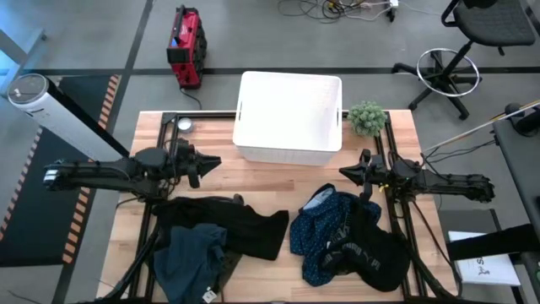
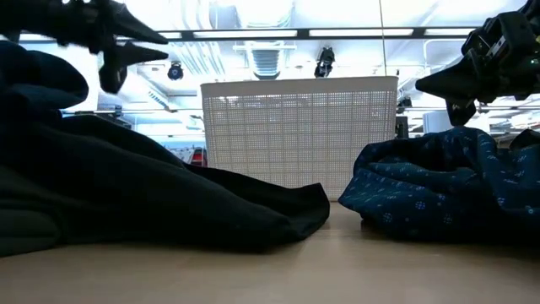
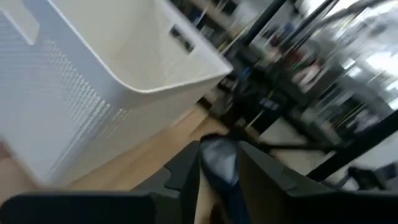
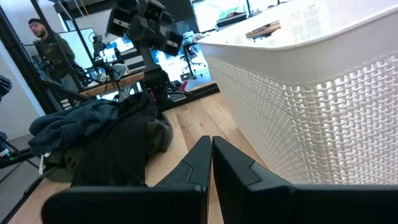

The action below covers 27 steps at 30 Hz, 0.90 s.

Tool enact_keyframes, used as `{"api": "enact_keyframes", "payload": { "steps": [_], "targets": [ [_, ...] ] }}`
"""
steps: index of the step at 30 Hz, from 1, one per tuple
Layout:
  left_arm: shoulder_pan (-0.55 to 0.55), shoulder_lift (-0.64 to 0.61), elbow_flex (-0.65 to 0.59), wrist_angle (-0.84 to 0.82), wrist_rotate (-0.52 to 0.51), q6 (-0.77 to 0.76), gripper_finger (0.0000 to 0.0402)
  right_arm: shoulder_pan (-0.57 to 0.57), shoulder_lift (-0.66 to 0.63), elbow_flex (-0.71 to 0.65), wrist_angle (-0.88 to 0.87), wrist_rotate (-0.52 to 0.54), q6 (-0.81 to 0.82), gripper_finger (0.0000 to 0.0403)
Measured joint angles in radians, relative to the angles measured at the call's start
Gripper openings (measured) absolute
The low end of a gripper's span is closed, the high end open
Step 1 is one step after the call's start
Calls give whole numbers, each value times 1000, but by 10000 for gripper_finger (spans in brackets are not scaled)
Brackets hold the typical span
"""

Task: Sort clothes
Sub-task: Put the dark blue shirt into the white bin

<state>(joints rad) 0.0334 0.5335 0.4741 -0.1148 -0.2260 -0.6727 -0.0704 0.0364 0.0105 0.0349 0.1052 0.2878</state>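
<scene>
Both grippers hover empty: left gripper (image 1: 213,161) slightly parted, probably; right gripper (image 1: 346,172) closed. Clothes (image 1: 337,236) look soft, light, floppy; pinch a raised fold.

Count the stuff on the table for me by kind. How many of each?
Clothes piles: 2, a dark pile and a navy patterned pile
White basket: 1
Small green plant: 1
Round silver thing: 1
Total: 5
</scene>
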Motion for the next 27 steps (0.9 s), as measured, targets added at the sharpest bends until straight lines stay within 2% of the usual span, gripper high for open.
{"api": "enact_keyframes", "payload": {
  "steps": [5, 8, 14, 17, 21, 27],
  "targets": [
    [0, 118, 226, -261, 65, -1, 111, 0, 0, 0, 0, 0, 0, 0],
    [0, 200, 350, -418, 147, -1, 116, 0, 0, 0, 0, 0, 0, 0],
    [-11, 365, 532, -600, 357, 64, 117, 0, 0, 0, 0, 0, 0, 0],
    [-30, 427, 582, -656, 461, 89, 123, 0, 0, 0, 0, 0, 0, 0],
    [-75, 484, 606, -690, 532, 87, 138, 0, 0, 0, 0, 0, 0, 0],
    [-196, 534, 610, -772, 568, 10, 169, 0, 0, 0, 0, 0, 0, 0]
  ]
}}
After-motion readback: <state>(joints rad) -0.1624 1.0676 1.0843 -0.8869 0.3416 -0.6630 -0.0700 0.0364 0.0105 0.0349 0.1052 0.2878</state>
